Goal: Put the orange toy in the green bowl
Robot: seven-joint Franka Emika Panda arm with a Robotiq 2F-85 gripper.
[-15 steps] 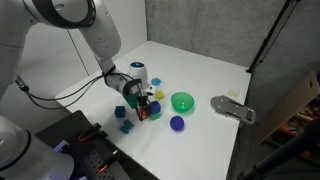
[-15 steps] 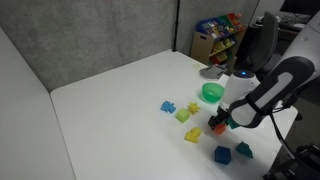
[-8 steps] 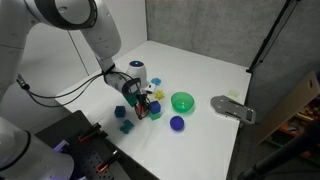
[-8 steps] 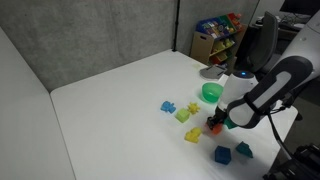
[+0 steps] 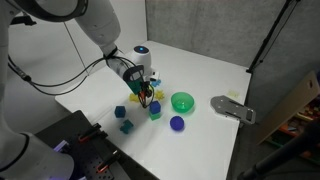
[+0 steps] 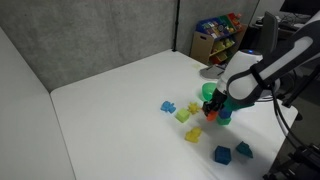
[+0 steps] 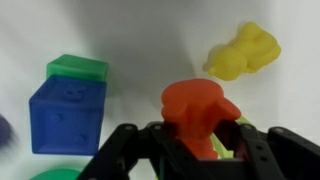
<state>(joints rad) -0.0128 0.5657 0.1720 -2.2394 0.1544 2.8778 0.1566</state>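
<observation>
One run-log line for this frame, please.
gripper: shut on orange toy | orange toy: not yet in green bowl | green bowl: on table

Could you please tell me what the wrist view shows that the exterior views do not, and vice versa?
Only the wrist view shows up close how the gripper pinches the orange toy between its fingers. Only the exterior views show the whole green bowl, the whole purple ball and the robot arm. Both show the held orange toy, a yellow toy and a blue block on the white table.
</observation>
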